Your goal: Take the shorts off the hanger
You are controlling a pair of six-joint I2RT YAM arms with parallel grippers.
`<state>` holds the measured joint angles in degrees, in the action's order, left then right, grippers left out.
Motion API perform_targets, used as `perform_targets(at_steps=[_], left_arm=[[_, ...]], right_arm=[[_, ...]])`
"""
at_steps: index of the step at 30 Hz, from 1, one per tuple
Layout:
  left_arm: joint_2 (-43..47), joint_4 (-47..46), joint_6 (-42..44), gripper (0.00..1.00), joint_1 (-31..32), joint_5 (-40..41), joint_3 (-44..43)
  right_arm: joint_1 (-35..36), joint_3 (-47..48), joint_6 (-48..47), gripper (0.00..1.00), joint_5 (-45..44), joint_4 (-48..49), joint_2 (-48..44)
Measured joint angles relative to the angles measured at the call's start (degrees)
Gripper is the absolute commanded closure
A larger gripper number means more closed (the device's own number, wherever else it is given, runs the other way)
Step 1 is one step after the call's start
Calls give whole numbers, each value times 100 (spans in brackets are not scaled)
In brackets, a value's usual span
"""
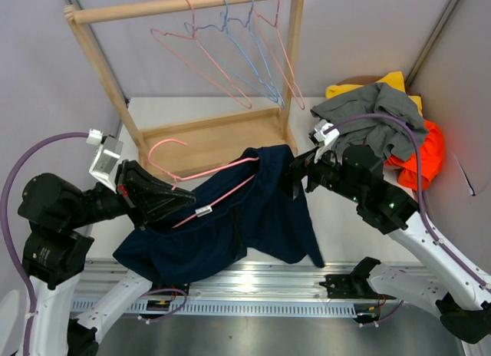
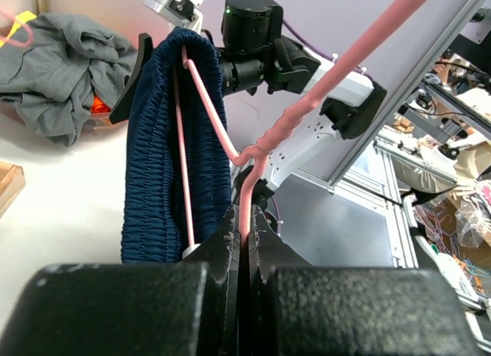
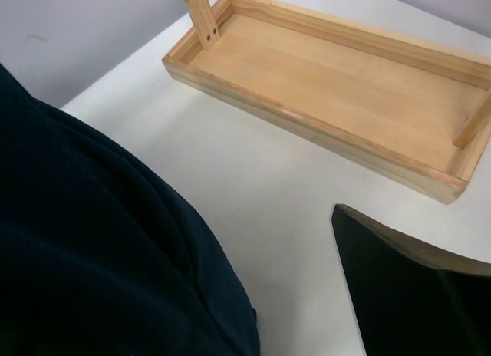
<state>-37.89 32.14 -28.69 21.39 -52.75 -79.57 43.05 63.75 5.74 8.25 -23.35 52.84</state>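
Left gripper [image 2: 244, 233] is clamped tight on the neck of a pink hanger [image 2: 349, 58]. Navy shorts [image 1: 257, 218], dark and rumpled with a ribbed waistband, hang on that hanger between the two arms. Right gripper [image 1: 298, 176] stands parted at the waistband, with one finger hidden under the cloth. Grey shorts [image 1: 376, 110], yellow shorts [image 1: 393, 80] and orange shorts [image 1: 426, 153] are heaped farther right.

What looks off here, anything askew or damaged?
No damage visible. The pink hanger is off the rail, held askew by the left end effector, navy shorts bunched at one end and draping toward the table. Grey, orange and yellow shorts lie heaped far right.
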Motion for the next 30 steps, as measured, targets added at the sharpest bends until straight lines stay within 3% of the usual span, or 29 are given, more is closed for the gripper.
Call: perform_targets(at_steps=[1,3,4,8,13,18,26,30], left_arm=[[2,22,20,100,0,2,28],[4,61,44,100,0,15,101],[2,111,72,100,0,46,144],[-9,369,243,100,4,328,212],[-11,796,581,100,11,710,210],[-7,927,737,100,15,868,234],[-9,887,844,100,125,1224,313],[-2,868,879,100,164,1408,313]], right_arm=[[2,-42,-20,32,2,22,-15],[2,-125,-28,95,68,109,-61],[2,-153,15,100,107,138,-83],[15,-398,138,100,57,358,-361],[13,-564,212,100,-949,393,-892],[-535,-385,195,100,-1615,306,-1163],[-2780,153,374,100,-730,31,-874],[-3425,157,586,100,98,-114,-828]])
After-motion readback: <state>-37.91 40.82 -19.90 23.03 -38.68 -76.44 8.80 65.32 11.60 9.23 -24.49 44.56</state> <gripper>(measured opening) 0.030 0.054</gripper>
